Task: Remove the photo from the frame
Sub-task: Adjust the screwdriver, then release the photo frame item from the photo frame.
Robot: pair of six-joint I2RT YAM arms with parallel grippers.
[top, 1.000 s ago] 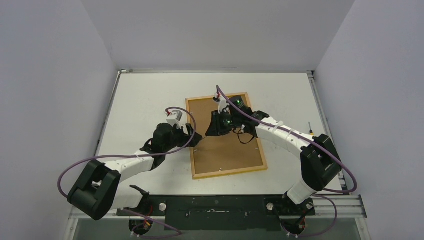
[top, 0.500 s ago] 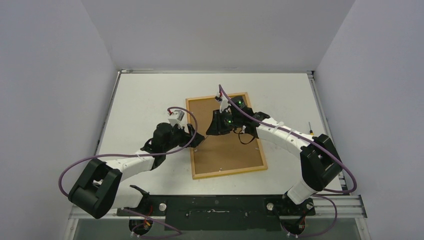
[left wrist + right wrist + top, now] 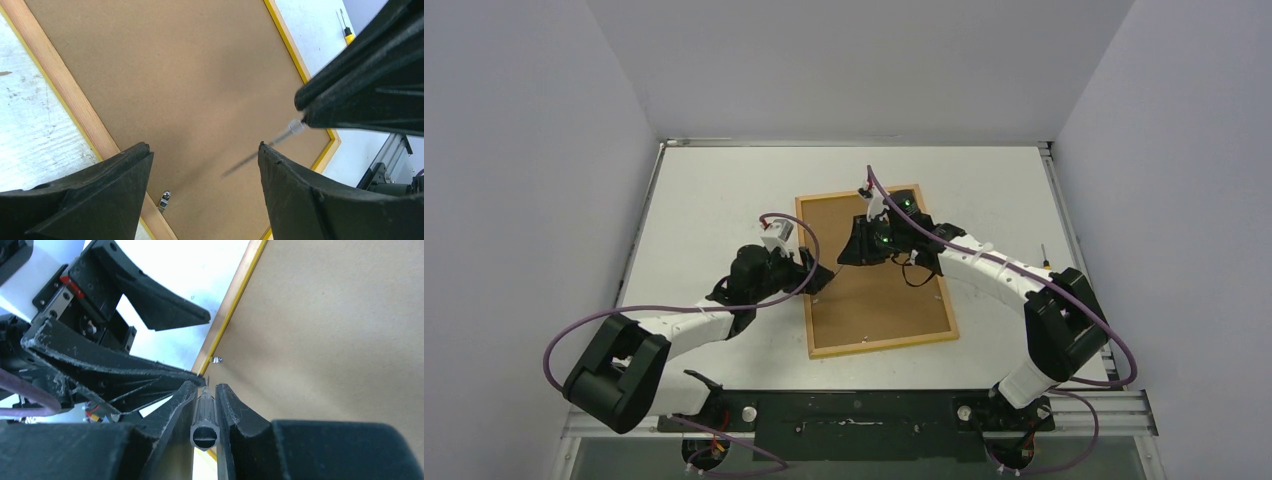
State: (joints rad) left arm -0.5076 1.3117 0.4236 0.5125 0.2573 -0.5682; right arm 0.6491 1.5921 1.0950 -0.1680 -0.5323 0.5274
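The frame [image 3: 894,310] lies face down on the table, its brown backing [image 3: 190,75] up inside the wood rim. The photo is hidden beneath the backing. My left gripper [image 3: 819,277] hangs open over the frame's left rim, nothing between its fingers [image 3: 205,147]. A small metal tab [image 3: 164,198] sits at that rim below it. My right gripper [image 3: 849,255] is shut on a clear-handled screwdriver [image 3: 205,412]. The screwdriver's thin shaft [image 3: 272,144] points down toward the backing near the tab [image 3: 216,360], close beside the left gripper's fingers.
A small yellow-handled screwdriver [image 3: 1046,260] lies on the table near the right edge. The two wrists are close together over the frame's left half. White walls enclose the table on three sides.
The right wrist has shifted slightly toward the far side with the screwdriver still held. The left gripper has barely moved and stays open.
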